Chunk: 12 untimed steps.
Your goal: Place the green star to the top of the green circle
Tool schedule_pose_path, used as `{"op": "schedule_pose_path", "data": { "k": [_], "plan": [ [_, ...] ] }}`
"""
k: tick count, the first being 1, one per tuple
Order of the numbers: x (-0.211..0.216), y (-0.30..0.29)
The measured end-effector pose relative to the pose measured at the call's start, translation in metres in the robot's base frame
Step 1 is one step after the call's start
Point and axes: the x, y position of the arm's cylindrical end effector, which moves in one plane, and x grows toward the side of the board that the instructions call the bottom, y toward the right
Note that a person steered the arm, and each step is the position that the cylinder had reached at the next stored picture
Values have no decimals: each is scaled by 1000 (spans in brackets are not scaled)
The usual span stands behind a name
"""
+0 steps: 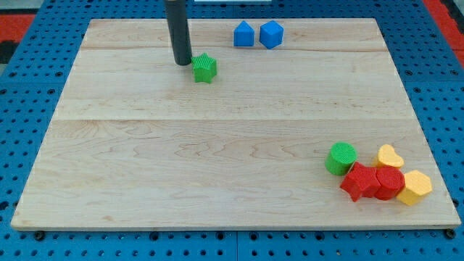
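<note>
The green star (204, 68) lies near the view's top, left of centre. My tip (182, 62) stands just to the star's left, touching or almost touching it. The green circle (341, 158) lies far away at the view's lower right, at the left end of a cluster of blocks.
A red star (359, 182), a red block (388, 181), a yellow heart (390, 156) and a yellow hexagon (415, 188) crowd the green circle's right and bottom. A blue pentagon-like block (243, 35) and a blue hexagon (271, 34) sit at the wooden board's (217, 145) top edge.
</note>
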Motion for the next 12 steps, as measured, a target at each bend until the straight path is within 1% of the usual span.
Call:
{"op": "schedule_pose_path", "data": {
  "k": [1, 2, 3, 4, 5, 6, 9, 10, 11, 12],
  "plan": [
    [0, 47],
    [20, 98],
    [42, 111],
    [40, 69],
    [43, 38],
    [61, 66],
    [125, 193],
    [141, 221],
    [143, 224],
    [114, 206]
  ]
}}
